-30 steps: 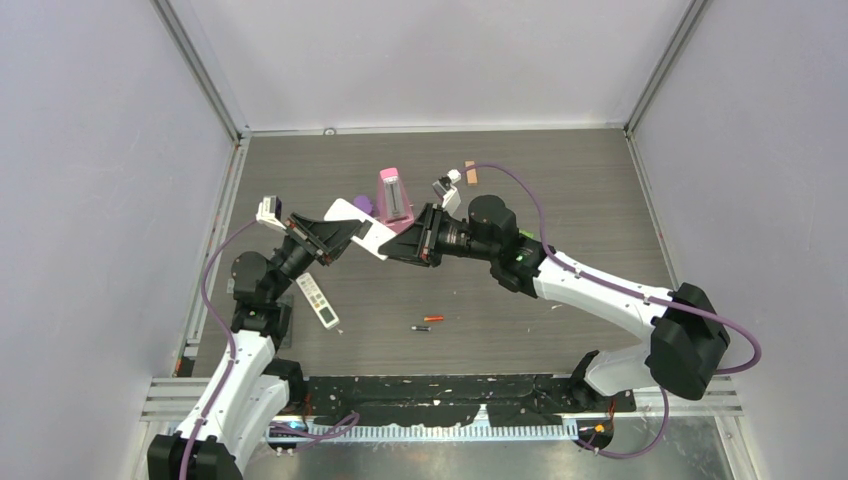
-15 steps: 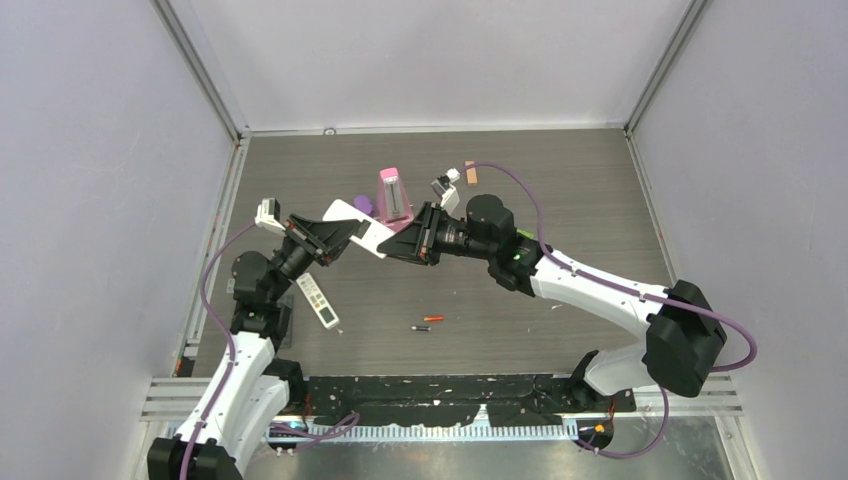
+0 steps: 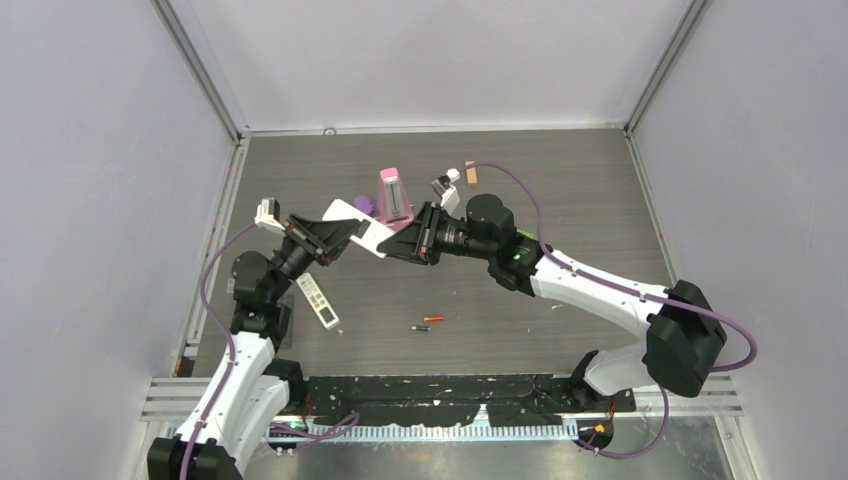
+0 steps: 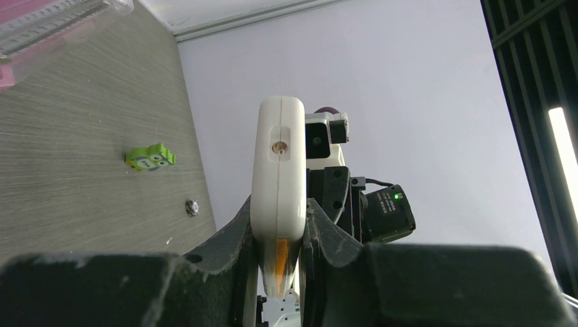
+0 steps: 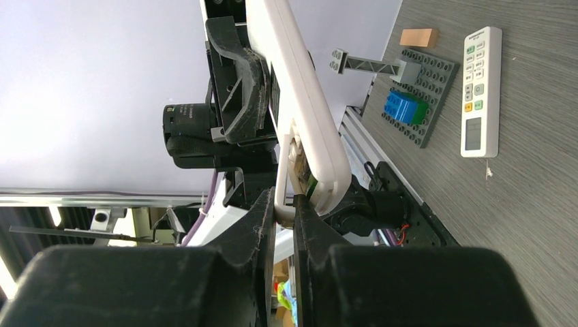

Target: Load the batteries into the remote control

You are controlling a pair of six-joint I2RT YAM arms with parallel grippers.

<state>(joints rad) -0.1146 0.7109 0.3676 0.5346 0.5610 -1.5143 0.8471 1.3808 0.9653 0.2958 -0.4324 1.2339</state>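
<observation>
A white remote control (image 3: 352, 226) hangs above the table between the two arms. My left gripper (image 3: 325, 240) is shut on its body; in the left wrist view the remote control (image 4: 278, 163) stands edge-on between the fingers (image 4: 232, 231). My right gripper (image 5: 285, 204) is shut on a thin white cover flap (image 5: 281, 184) hanging from the remote control's (image 5: 300, 95) lower end, where a bit of green shows in the opening. Two batteries, one red-orange (image 3: 434, 319) and one dark (image 3: 420, 327), lie on the table in front of the arms.
A second white remote (image 3: 318, 300) lies by the left arm, next to a grey brick plate (image 5: 416, 102) with a blue brick (image 5: 401, 107). A pink box (image 3: 392, 192), a purple thing (image 3: 362, 204) and a tan block (image 3: 471, 173) sit further back. A green owl toy (image 4: 150, 158) lies on the table.
</observation>
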